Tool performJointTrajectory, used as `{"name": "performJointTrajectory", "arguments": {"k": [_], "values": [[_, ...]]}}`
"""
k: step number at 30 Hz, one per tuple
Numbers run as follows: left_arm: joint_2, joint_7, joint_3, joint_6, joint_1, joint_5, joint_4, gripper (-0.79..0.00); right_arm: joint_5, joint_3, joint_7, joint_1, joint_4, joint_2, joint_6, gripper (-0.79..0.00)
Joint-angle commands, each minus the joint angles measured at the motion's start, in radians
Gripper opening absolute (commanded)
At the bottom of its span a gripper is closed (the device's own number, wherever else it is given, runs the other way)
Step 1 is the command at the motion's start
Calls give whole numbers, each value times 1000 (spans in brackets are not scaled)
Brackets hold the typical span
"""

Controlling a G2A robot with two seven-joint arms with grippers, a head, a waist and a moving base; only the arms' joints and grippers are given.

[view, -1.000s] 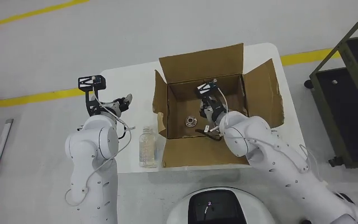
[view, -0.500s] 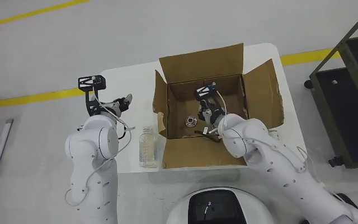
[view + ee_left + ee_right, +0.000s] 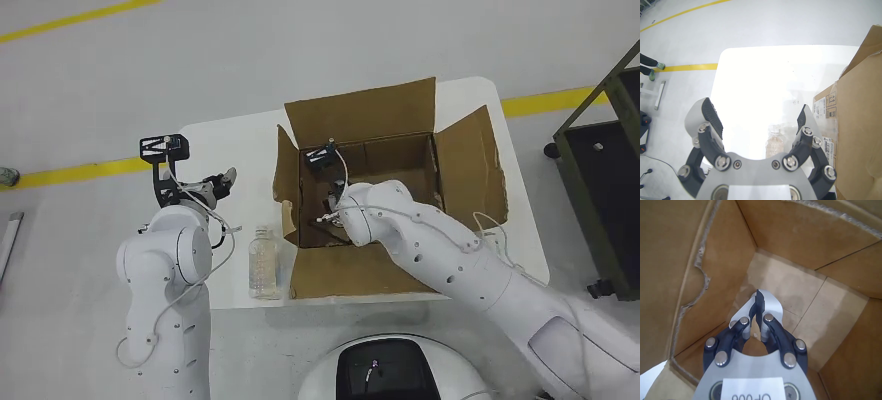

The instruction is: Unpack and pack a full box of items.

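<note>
Right claw [image 3: 758, 300] is pinched shut on nothing, down inside the box [image 3: 365, 105] close to a corner and a torn side wall. Left claw [image 3: 755, 106] hangs wide open over the bench [image 3: 230, 140]. The bottle [image 3: 263, 262] lies by the bench's robot-side edge, just beside the box. My worry: if that arm leans on the wall, the box slides, bumps the bottle and it rolls off.

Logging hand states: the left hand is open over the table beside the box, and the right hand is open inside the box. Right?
No. The right hand is shut, not open: the right wrist view shows it closed tight inside the box. The left hand is open over the table beside the box, as stated.
</note>
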Motion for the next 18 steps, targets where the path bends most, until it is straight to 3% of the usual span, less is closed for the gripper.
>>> {"name": "performJointTrajectory", "arguments": {"k": [1, 3, 6, 11, 14, 18], "values": [[0, 0, 0, 0, 0, 0, 0, 0, 5, -11, 7, 14, 39, -11, -4, -785], [0, 0, 0, 0, 0, 0, 0, 0, 4, -23, 15, 26, 73, -22, -12, -686], [0, 0, 0, 0, 0, 0, 0, 0, -9, -43, 15, 40, 115, -38, -20, -659], [0, 0, 0, 0, 0, 0, 0, 0, -2, -60, 11, 48, 177, -63, -35, -548], [0, 0, 0, 0, 0, 0, 0, 0, 0, -68, 2, 52, 211, -78, -42, -443], [0, 0, 0, 0, 0, 0, 0, 0, -1, -76, 1, 60, 254, -95, -57, -449]]}}
